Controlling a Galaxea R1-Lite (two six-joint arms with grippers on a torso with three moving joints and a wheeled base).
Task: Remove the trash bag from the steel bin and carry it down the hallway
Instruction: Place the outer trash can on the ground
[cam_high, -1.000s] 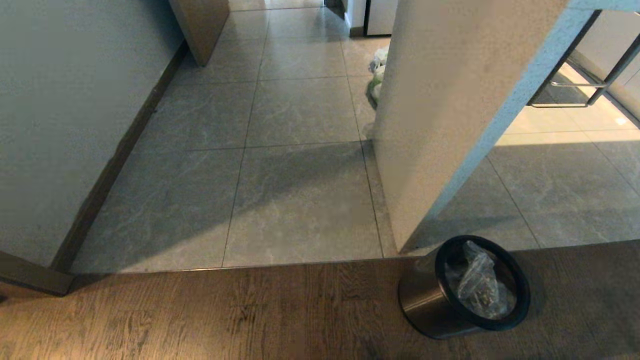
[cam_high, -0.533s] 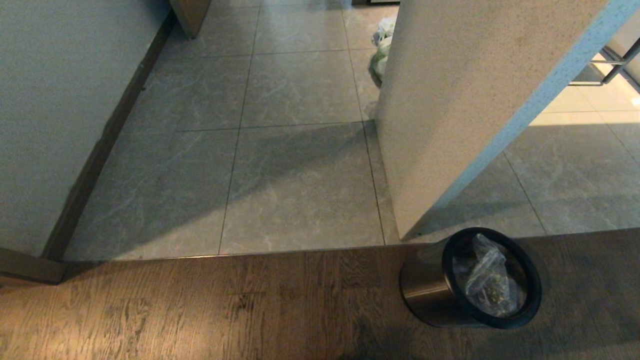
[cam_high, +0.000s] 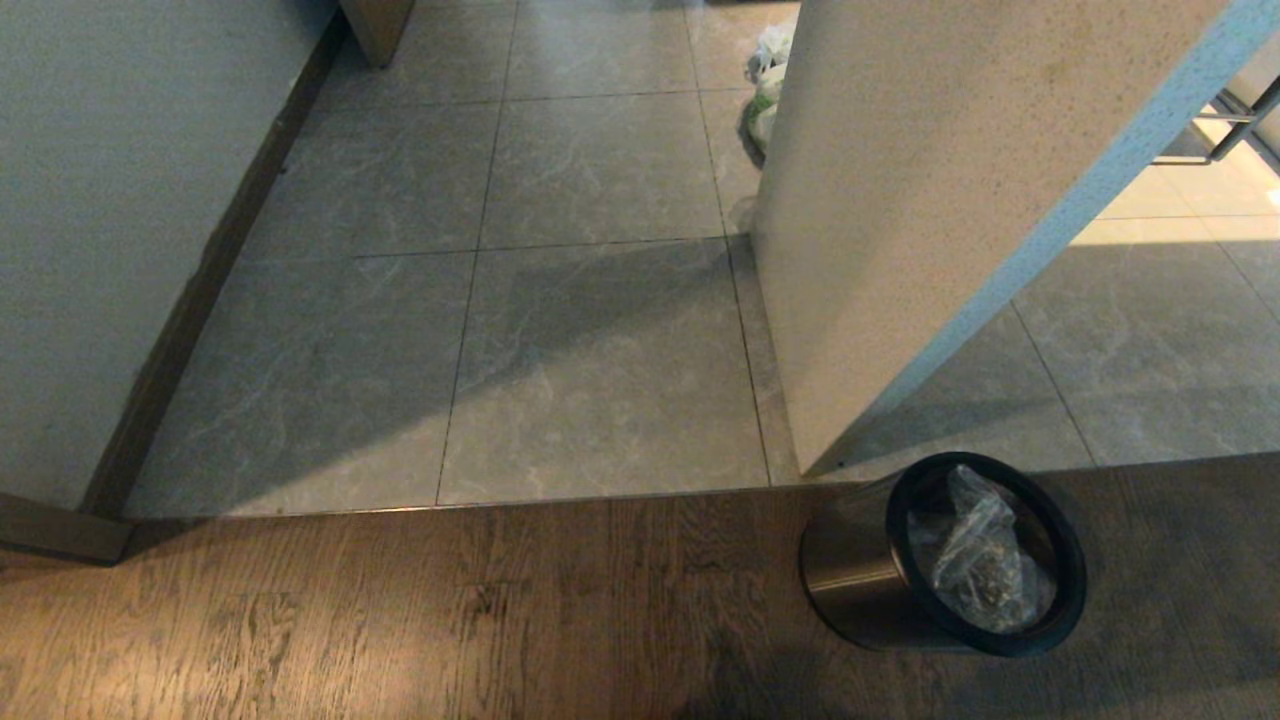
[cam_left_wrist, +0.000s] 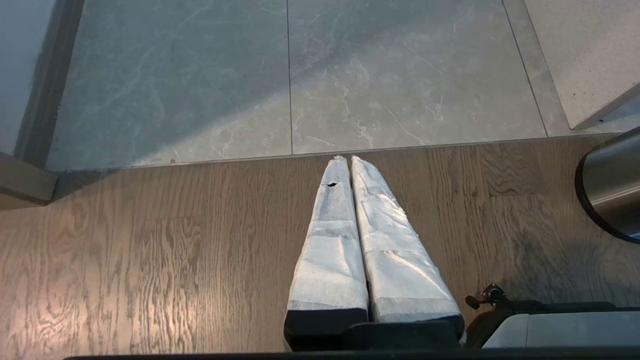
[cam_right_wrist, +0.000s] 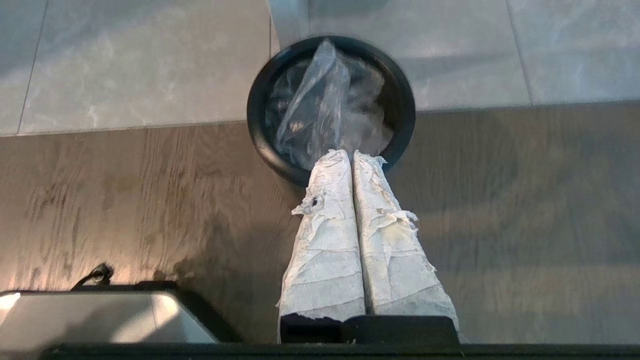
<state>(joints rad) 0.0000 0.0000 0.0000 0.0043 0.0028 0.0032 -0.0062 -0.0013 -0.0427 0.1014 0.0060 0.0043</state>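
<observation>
Steel bin (cam_high: 850, 590) beside wall corner (cam_high: 805, 465) — hallway (cam_high: 560, 300) open.

This looks like a home or apartment interior. A wood-plank floor (cam_high: 400, 620) meets a hallway (cam_high: 600, 350) of large marbled grey tiles, edged by white walls and a dark baseboard (cam_high: 190, 330). A small steel bin (cam_high: 850, 580) stands beside a pale speckled partition (cam_high: 920, 200), with tied white bags (cam_high: 765, 90) farther along.
</observation>
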